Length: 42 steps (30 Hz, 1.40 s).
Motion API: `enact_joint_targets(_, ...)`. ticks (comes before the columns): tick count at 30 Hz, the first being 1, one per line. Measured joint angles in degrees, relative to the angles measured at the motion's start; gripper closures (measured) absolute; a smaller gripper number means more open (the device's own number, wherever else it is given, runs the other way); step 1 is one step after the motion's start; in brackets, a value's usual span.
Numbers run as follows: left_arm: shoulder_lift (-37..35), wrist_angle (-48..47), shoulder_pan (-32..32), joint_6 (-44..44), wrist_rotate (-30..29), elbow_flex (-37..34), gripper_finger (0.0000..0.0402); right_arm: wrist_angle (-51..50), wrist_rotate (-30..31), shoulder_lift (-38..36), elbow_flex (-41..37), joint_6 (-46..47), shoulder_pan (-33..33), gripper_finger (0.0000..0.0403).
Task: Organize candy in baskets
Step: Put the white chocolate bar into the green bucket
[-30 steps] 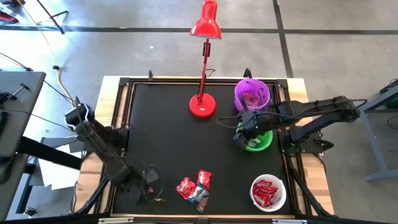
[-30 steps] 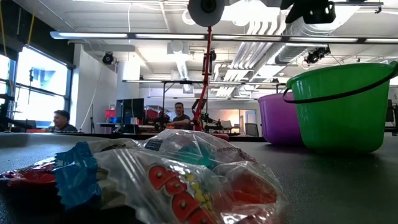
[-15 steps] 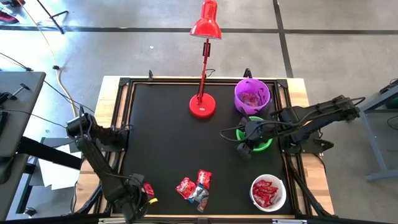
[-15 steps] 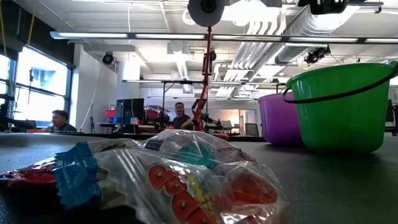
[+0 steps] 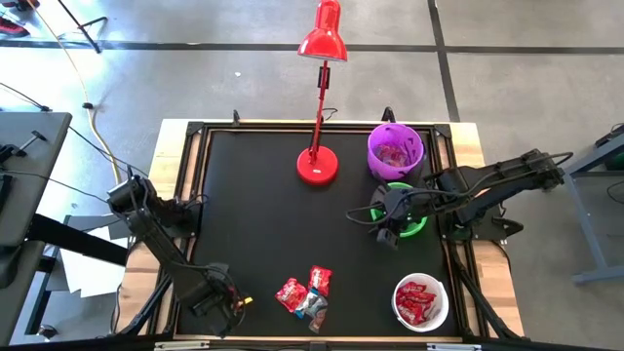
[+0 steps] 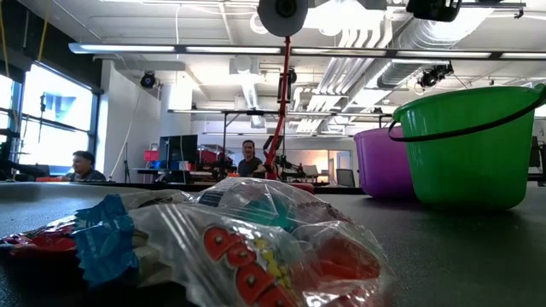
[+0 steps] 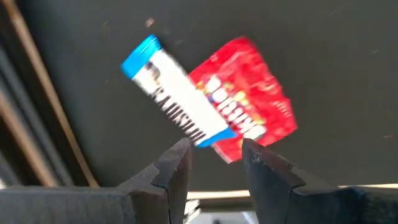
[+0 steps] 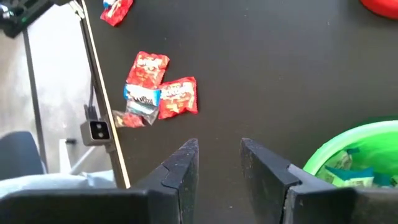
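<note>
Two dark fingers of the left gripper (image 7: pixel 214 163) stand a narrow gap apart with nothing between them, poised just short of a blue-and-white sweet (image 7: pixel 176 108) that lies across a red sweet (image 7: pixel 245 106) on the black mat, near the table's front-left corner. In the high view that gripper (image 5: pixel 231 303) sits at that corner, and the pair shows there only as a small speck beside it.

The right gripper (image 8: pixel 219 163) is likewise parted and empty, hanging above the mat beside the green basket (image 8: pixel 359 157), inside which a few blue-and-white wrappers lie. From above, this gripper (image 5: pixel 386 232) is at the near-left rim of the green basket (image 5: pixel 420 224).

Further out, a small cluster of loose candy (image 5: pixel 305 293), red wrappers with a darker one among them, rests near the front edge at the middle of the table. The white basket (image 5: pixel 420 302) at the front right holds red sweets, and the purple basket (image 5: pixel 395 149) at the back holds some wrapped pieces whose kind cannot be made out.

Judging by this, most of the sorting looks done: all three baskets already hold candy, and what remains is the middle cluster and the two sweets by the left gripper.
</note>
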Motion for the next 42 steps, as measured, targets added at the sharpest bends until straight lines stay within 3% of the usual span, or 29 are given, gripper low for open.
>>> enact_joint_targets(6, 0.6, -0.6, -1.5, -0.1, 3.0, 0.0, 0.0271, -0.2, 0.0, 0.0, 0.0, -2.5, -0.1, 0.0289)
enact_joint_targets(28, 10.3, 0.1, -2.7, -0.1, 2.1, -0.4, 0.0271, 1.9, 0.2, 0.0, 0.0, 0.7, -0.1, 0.0289)
enact_joint_targets(42, 11.3, 1.6, -2.8, -1.9, -0.9, -0.6, 0.0271, 2.5, 0.4, 0.0, 0.0, 2.3, -0.1, 0.0289)
